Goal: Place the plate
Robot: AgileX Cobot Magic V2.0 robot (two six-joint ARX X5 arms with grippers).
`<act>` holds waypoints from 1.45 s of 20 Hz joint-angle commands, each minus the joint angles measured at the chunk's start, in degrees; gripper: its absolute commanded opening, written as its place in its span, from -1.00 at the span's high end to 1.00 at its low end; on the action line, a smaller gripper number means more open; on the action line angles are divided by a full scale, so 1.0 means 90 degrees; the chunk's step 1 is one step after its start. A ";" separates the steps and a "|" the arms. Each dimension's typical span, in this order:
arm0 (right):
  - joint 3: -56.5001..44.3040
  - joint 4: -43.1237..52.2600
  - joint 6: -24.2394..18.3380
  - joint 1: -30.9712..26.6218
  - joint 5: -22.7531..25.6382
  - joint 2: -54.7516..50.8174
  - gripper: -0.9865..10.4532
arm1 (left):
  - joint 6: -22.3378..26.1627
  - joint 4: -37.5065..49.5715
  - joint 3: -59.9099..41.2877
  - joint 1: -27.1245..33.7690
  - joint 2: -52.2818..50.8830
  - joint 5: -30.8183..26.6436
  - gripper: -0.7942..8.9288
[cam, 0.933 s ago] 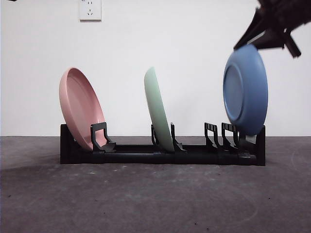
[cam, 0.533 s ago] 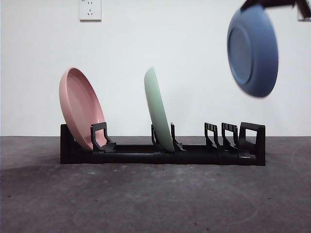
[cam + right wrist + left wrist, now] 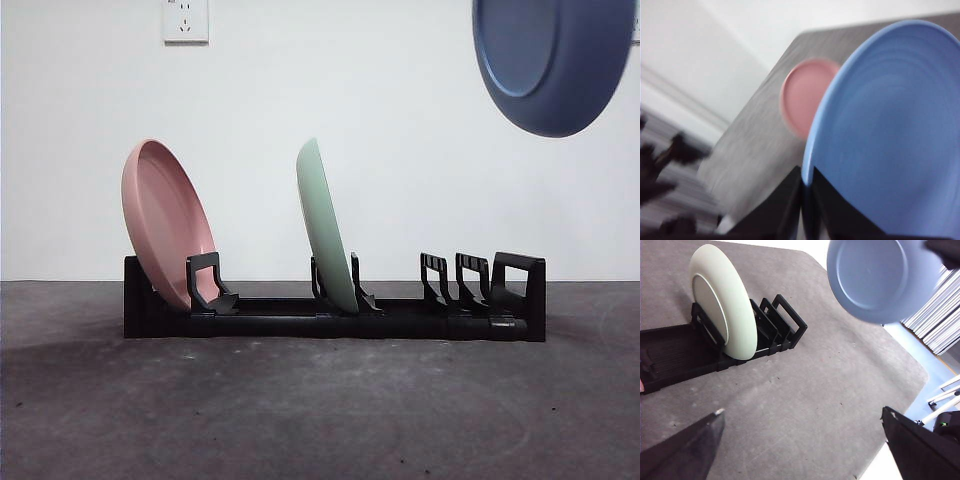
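Observation:
A blue plate (image 3: 552,60) hangs high in the air at the upper right of the front view, well above the right end of the black rack (image 3: 335,322). My right gripper (image 3: 807,210) is shut on the blue plate's (image 3: 890,140) rim. The plate (image 3: 875,277) also shows in the left wrist view, up off the table beyond the rack (image 3: 715,350). My left gripper (image 3: 805,440) is open, hovering over bare table with nothing between its jaws.
A pink plate (image 3: 165,222) leans in the rack's left slot and a pale green plate (image 3: 325,225) stands in the middle slot. The rack's right-end slots (image 3: 480,285) hold nothing. A wall socket (image 3: 186,20) is on the back wall. The table's edge (image 3: 905,405) lies near the left gripper.
The blue plate has risen from the rack's right end to high above it, tilting so more of its underside faces the camera. The right arm has left the front view.

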 commanded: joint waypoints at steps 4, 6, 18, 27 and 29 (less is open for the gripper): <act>0.0114 -0.1421 -0.1180 0.0792 0.0726 -0.0418 0.82 | -0.0002 0.0061 0.0117 -0.0073 0.0007 0.0029 -0.19; 0.0109 -0.1753 -0.1258 0.1139 0.1197 -0.0556 0.82 | -0.0002 0.0056 0.0117 -0.0073 -0.0017 0.0029 -0.19; -0.0476 -0.1598 -0.0155 0.4830 0.4811 -0.0316 0.82 | 0.0002 -0.0075 0.0117 -0.0073 -0.0401 0.0029 -0.19; -0.1088 0.0255 -0.0342 0.6649 0.6033 0.1846 0.82 | 0.0002 -0.0260 0.0117 -0.0073 -0.0719 0.0027 -0.19; -0.1088 0.0449 -0.0442 0.6875 0.6516 0.2409 0.82 | 0.0002 -0.0308 0.0117 -0.0073 -0.0733 0.0027 -0.19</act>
